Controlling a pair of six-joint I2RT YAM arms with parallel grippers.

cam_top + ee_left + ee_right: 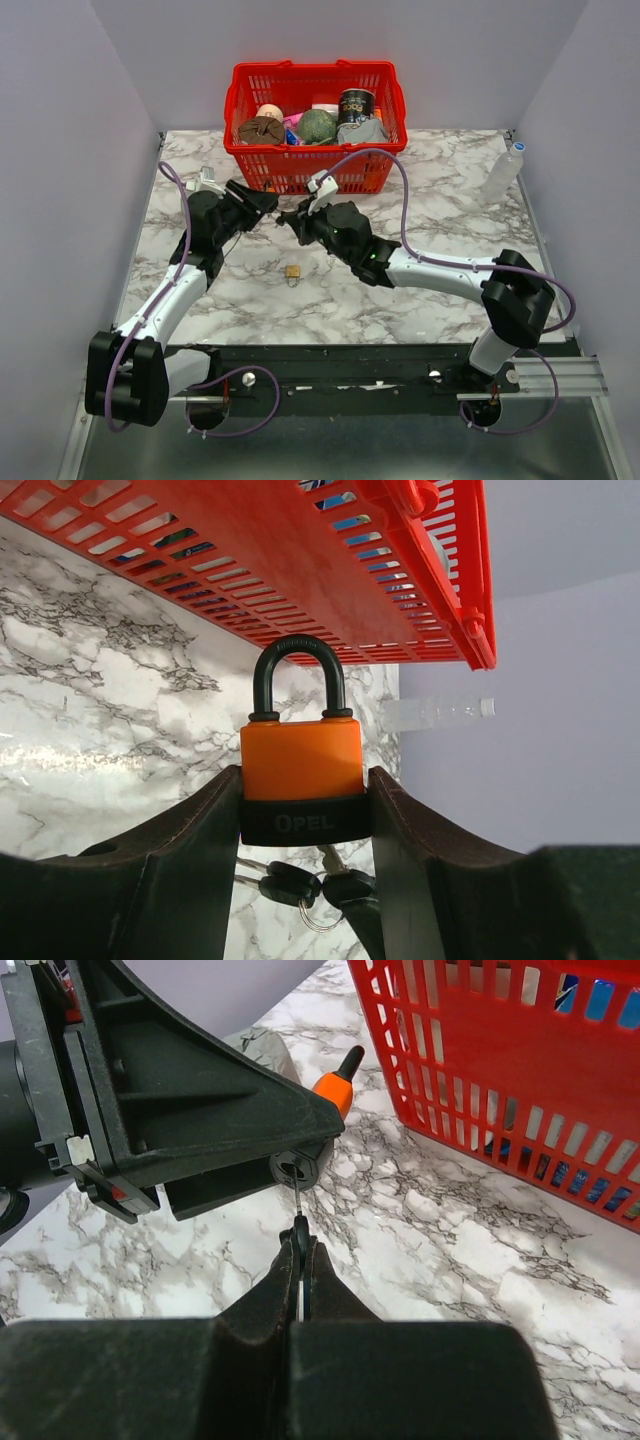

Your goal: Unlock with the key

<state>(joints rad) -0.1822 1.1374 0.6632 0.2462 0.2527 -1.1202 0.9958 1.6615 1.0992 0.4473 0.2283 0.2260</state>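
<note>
Clamping padlock [302, 755], left tool [305, 780], right tool [302, 1248] pinching key [298, 1205]

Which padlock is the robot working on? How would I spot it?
Start at the red basket at the back of the marble table. Just in front of it, the left gripper holds the padlock up. It is orange and black, unlike the small brass padlock lying mid-table.

Both arms [170, 290] reach forward and angle inward, tips nearly meeting. The left pincer [266, 202] grips with jaws apart; the right pincer [302, 1250] is pinched tight.
</note>
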